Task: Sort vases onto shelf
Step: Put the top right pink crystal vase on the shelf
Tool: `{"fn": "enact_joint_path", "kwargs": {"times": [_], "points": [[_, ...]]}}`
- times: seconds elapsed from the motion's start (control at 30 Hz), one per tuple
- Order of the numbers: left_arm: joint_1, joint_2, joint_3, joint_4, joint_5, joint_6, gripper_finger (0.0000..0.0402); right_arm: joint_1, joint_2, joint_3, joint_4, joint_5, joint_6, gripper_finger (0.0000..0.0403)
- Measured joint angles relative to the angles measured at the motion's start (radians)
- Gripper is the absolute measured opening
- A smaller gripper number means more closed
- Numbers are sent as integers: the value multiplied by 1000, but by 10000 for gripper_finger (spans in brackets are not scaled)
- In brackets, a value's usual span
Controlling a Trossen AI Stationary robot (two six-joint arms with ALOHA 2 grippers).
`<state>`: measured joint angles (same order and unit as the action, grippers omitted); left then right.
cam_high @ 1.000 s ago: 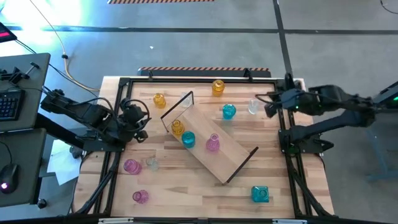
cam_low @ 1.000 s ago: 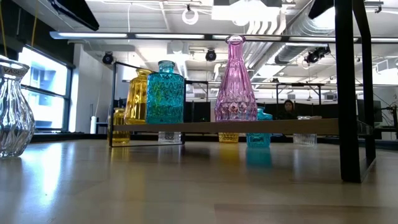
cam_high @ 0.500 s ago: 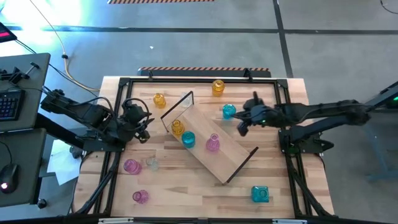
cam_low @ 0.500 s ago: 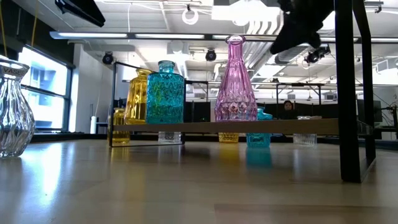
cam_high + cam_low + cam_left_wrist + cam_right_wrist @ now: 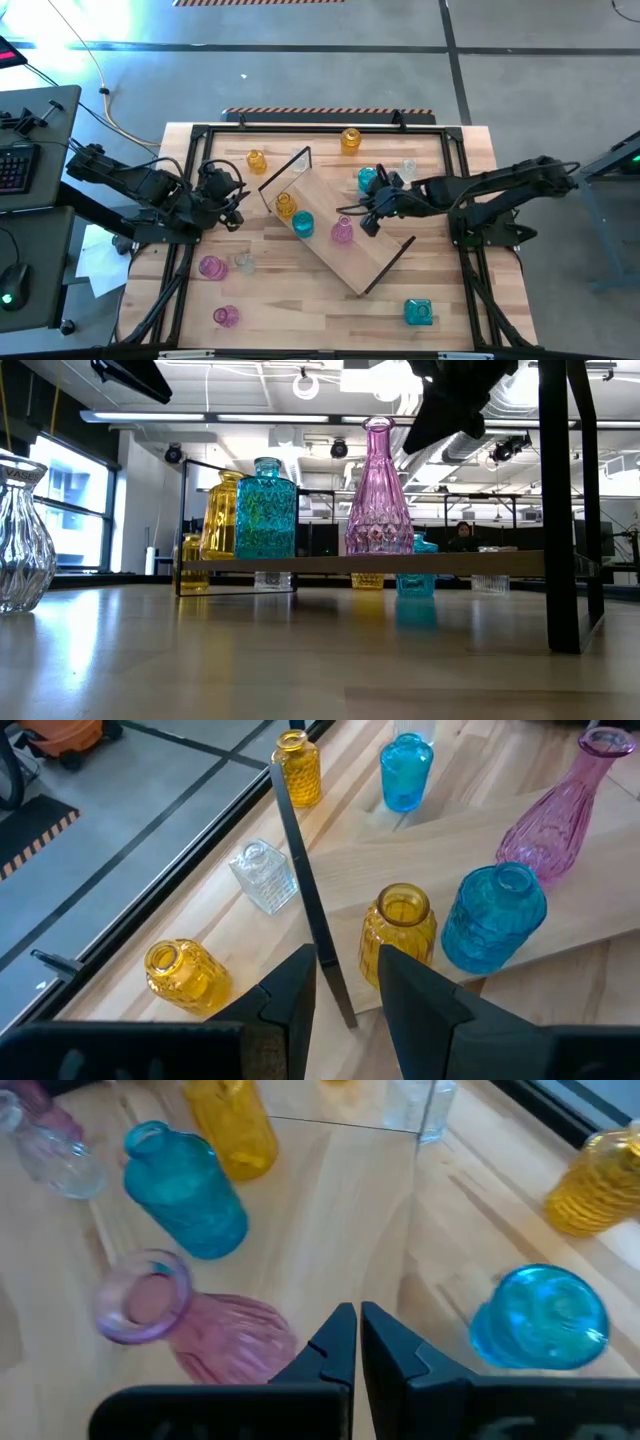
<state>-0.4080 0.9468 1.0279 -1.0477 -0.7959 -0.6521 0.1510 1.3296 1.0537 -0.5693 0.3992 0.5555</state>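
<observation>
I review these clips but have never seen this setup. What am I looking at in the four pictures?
Two dark robot arms work at a wooden table. One picture looks straight down, one sits at tabletop height, and two come from cameras on the wrists. A slanted wooden shelf holds an amber vase, a teal vase and a pink vase; other small glass vases stand around it. The right gripper, shut and empty, hangs over the shelf by the pink vase. The left gripper, holding nothing, waits near the shelf's end.
</observation>
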Motion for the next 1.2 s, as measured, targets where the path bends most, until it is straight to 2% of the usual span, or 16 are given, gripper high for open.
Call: {"fn": "enact_joint_path", "kwargs": {"times": [0.3, 0.9, 1.2], "points": [[0, 0, 0, 0, 0, 1, 104, 36, 85, 41, -16, -26, 43, 0], [0, 0, 0, -1, 0, 12, 104, 35, 99, 41, -25, -88, 101, 0], [0, 0, 0, 0, 0, 13, 104, 35, 156, 41, -2, -123, 103, 0]]}}
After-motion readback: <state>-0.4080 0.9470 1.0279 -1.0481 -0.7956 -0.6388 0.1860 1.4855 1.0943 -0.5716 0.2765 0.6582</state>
